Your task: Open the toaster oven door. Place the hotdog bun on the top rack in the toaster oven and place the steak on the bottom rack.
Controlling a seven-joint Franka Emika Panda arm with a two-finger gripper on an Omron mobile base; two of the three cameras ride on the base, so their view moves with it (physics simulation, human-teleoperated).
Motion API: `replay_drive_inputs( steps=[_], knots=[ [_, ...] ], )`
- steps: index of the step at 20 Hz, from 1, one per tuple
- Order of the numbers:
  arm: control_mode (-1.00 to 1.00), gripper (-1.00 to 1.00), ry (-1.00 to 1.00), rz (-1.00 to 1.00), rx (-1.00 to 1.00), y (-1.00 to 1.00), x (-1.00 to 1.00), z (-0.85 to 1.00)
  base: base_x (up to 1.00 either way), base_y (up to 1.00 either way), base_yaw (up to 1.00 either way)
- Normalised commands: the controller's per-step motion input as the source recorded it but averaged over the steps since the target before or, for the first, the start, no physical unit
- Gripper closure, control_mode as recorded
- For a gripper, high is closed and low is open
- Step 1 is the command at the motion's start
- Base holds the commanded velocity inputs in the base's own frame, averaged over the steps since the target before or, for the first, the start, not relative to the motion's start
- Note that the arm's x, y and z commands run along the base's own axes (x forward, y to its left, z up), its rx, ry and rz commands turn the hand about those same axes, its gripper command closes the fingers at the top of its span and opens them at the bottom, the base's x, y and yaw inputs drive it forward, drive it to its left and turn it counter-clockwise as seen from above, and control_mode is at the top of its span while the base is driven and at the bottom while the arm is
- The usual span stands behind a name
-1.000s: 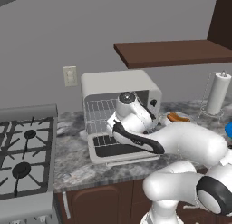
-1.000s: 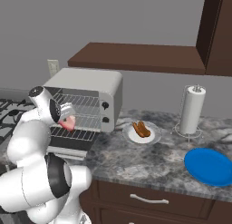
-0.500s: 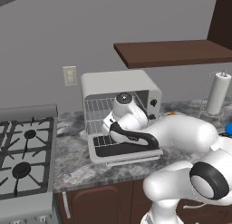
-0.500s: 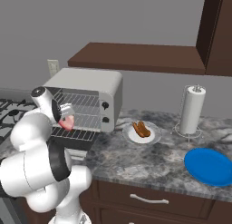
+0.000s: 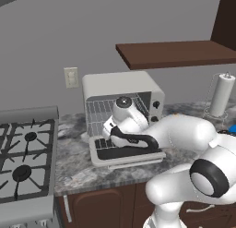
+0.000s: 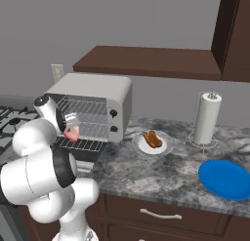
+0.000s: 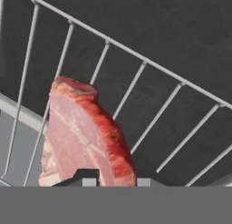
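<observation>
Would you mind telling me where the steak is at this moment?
The steak is held in the gripper at the open front of the toaster oven, left in the right base view; the hand view shows it just above a wire rack.

Pink-red steak (image 7: 84, 141), silver wire rack (image 7: 149, 94)

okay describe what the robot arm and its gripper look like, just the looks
The arm is glossy white, built of thick rounded segments with dark grey to black rings at the joints, one large ring near its base. A black curved band runs along the wrist. The gripper has a small pale grey body, its finger tips are short and dark with pale ends. No cables show.
</observation>
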Motion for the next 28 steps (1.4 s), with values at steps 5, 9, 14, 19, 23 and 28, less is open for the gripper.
replay_drive_inputs(
  steps=[5,9,14,19,23,28],
  knots=[
    [-1.0,1.0,0.0,0.0,0.01,0.0,0.03,-0.1,0.0,0.0,0.0],
    [-1.0,1.0,0.0,0.0,0.01,0.0,0.02,-0.07,0.0,0.0,0.0],
    [-1.0,-1.0,0.0,0.0,0.01,0.0,0.0,-0.08,0.0,0.0,0.0],
    [-1.0,-1.0,-0.03,0.0,0.01,0.01,0.0,0.0,0.0,0.0,0.0],
    [-1.0,-1.0,-0.13,0.0,0.0,0.1,0.0,0.09,0.0,0.0,0.0],
    [-1.0,-1.0,-0.08,0.0,0.0,0.13,-0.13,0.21,0.0,0.0,0.0]
  ],
)
